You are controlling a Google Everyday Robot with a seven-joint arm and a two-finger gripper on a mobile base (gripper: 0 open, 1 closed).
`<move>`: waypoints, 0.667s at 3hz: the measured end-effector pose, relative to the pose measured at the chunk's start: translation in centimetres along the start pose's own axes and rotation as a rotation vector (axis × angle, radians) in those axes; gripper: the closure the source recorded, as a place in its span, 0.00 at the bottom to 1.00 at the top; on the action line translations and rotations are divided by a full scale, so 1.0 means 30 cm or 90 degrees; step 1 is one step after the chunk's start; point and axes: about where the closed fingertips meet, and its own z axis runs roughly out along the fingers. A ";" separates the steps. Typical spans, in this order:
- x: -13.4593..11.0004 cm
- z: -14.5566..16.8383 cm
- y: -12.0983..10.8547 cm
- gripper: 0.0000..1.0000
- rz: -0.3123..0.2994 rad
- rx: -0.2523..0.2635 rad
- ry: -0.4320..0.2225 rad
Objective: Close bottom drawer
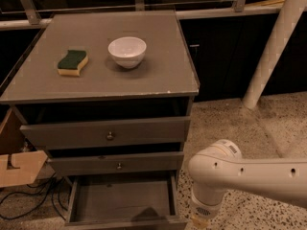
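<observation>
The bottom drawer [122, 200] of the grey cabinet stands pulled out, its grey box interior empty and open to view. Its front panel [125, 223] lies along the lower edge of the picture, and its knob is out of view. My white arm [249, 174] reaches in from the right. My gripper [199, 222] hangs below the wrist, just right of the drawer's front right corner, and only its fingertips are cut off by the bottom edge.
The mid-height drawer [117, 165] and the tallest drawer [110, 134] sit above it, slightly out. A white bowl [127, 51] and a green-yellow sponge [73, 62] rest on the cabinet top [158, 80]. A wooden piece [17, 169] and cables [29, 195] lie left. A white pillar [273, 51] stands right.
</observation>
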 end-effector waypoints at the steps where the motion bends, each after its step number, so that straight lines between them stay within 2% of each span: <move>1: -0.031 0.122 0.019 1.00 -0.015 -0.014 0.017; 2: -0.091 0.257 -0.004 1.00 0.021 -0.009 0.025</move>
